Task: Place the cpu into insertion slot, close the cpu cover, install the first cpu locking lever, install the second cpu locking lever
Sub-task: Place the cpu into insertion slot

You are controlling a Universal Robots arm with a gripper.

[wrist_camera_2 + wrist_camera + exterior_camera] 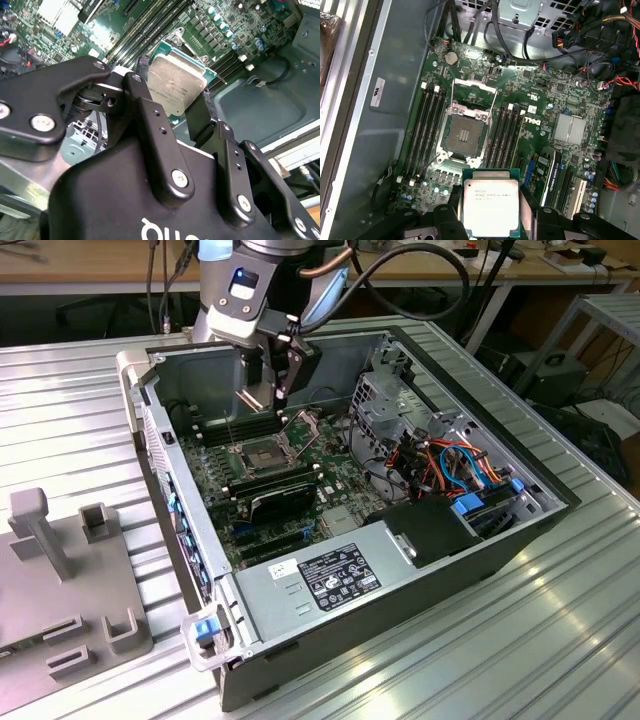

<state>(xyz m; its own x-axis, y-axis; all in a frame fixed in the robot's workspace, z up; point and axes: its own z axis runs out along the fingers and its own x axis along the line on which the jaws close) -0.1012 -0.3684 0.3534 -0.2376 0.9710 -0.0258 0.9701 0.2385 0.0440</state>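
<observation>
Gripper (491, 220) clamped on the cpu (491, 200) by its edges, above the motherboard (547, 107), not yet over the bare insertion slot (464, 137); cpu cover (475, 84) up. Placing step; I'd say seating needs the chip square over the socket

You're looking at one chip (491, 207), one gripper (268, 400), one socket (464, 137), one cover (469, 113), two banks of memory slots (427, 132) (506, 135), one coin battery (451, 57), one silver heatsink (570, 129) and one computer case (420, 625).
</observation>
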